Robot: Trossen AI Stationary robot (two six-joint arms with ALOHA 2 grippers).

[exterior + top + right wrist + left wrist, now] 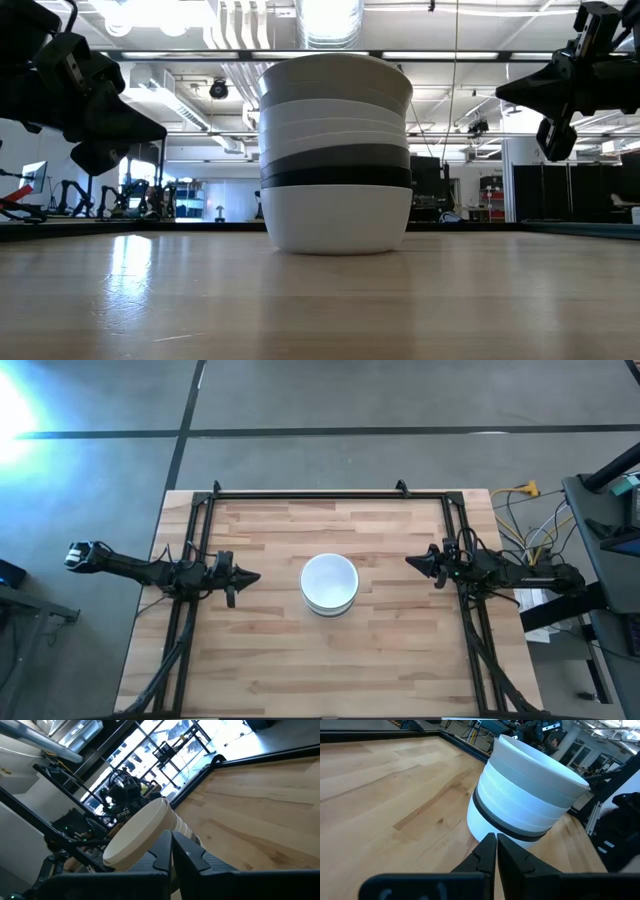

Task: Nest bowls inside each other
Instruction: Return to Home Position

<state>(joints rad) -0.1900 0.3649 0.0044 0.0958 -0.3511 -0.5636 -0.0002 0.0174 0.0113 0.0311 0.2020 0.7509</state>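
The bowls (329,582) stand nested in one stack at the table's middle, resting on the bottom white bowl's base. In the low view the stack (335,150) shows a white bottom bowl, a black band, a dark grey band, white rims and a pale grey-green rim near the top. My left gripper (255,576) hovers shut to the stack's left, clear of it, fingertips together (495,840). My right gripper (410,562) hovers shut to the stack's right, fingertips together (170,839). Both point toward the stack (525,790) (145,832).
A dark metal frame (310,492) runs along the table's far edge and down both sides. Bare wooden tabletop (320,660) lies on all sides of the stack. Cables and equipment (530,520) sit beyond the table's right edge.
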